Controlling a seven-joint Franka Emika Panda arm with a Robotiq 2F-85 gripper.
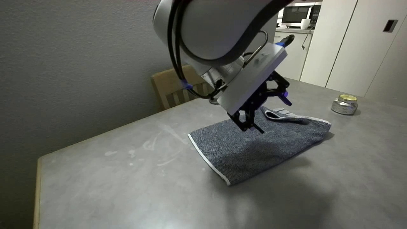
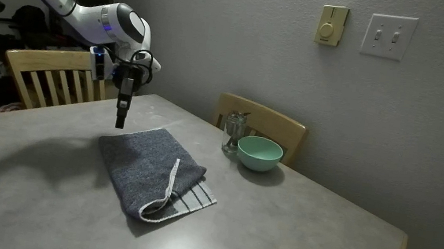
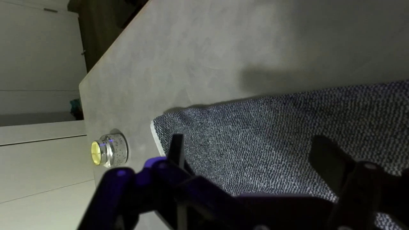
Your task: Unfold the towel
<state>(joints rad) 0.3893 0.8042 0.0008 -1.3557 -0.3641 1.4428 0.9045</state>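
Claw hangs spread above the towel, which lies folded on the table, hem curled, stripes peeking out!

In an exterior view, towel on table, bowl right of jar, chair behind both

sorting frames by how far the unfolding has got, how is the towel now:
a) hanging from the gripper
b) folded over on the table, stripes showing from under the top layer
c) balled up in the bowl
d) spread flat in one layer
b: in an exterior view the towel lies doubled over on the table, and its striped part peeks out from beneath the plain upper layer.
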